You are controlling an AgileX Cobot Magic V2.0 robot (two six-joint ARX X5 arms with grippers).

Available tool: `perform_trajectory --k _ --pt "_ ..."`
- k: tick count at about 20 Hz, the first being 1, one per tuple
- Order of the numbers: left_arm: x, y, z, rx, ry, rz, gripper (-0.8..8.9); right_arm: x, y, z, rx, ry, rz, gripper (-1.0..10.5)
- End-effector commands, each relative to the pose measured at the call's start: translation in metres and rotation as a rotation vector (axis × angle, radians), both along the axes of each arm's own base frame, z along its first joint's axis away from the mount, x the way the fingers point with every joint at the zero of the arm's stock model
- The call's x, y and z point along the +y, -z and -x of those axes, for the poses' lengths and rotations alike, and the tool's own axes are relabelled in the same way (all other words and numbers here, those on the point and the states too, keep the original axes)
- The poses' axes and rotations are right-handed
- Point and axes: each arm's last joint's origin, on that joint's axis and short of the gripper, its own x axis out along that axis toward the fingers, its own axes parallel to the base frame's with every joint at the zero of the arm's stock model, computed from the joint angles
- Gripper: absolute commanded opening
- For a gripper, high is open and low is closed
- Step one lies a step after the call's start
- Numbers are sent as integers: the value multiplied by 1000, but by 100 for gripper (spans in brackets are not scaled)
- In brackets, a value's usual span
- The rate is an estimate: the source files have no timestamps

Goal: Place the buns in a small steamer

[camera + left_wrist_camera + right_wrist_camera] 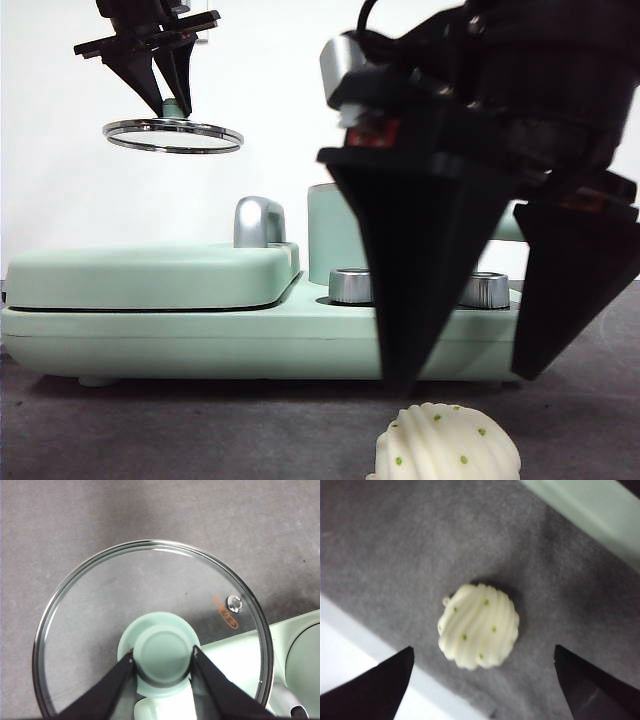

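The left pincer grips the lid aloft at ten o'clock, clearing the pot, while the right pincer gapes above the pleated bun

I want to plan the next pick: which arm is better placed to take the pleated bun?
The right. Its open end effector hangs directly above the pleated bun on the grey table. The left end effector is occupied, holding the glass lid up by its green knob.
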Motion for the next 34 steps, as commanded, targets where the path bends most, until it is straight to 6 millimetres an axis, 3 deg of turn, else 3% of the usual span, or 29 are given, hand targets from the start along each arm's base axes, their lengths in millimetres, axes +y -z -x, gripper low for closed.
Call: perform_trajectory --k 1,5,8,11,16,19,22,25,28,31,34 --pt "-1 -15 5 -65 -1 24 7 8 5 -2 8 16 -2 446" --pt "-2 -15 5 -65 0 25 7 14 21 -4 69 5 37 435" --pt "-1 -15 5 -65 0 25 7 17 28 -7 69 5 49 319" --pt "-1 -15 5 -65 0 25 7 19 28 -8 61 6 36 180" --pt "-1 -15 5 -65 0 26 7 22 19 -12 59 8 22 167" --pt "-1 -15 5 -65 0 26 7 25 -10 -21 57 -8 32 167" --pt "-1 -15 5 -65 0 26 7 26 -55 -35 35 -24 25 167" --pt "-2 -15 5 -66 1 26 7 12 -111 -59 -18 -9 -3 167" --pt "-2 -15 5 -66 0 26 7 -9 -153 -92 -84 37 -13 167" --pt "-2 -15 5 -66 1 26 7 -25 -169 -129 -120 99 -15 167" --pt "-2 -15 5 -66 1 26 7 -29 -161 -166 -124 129 1 168"
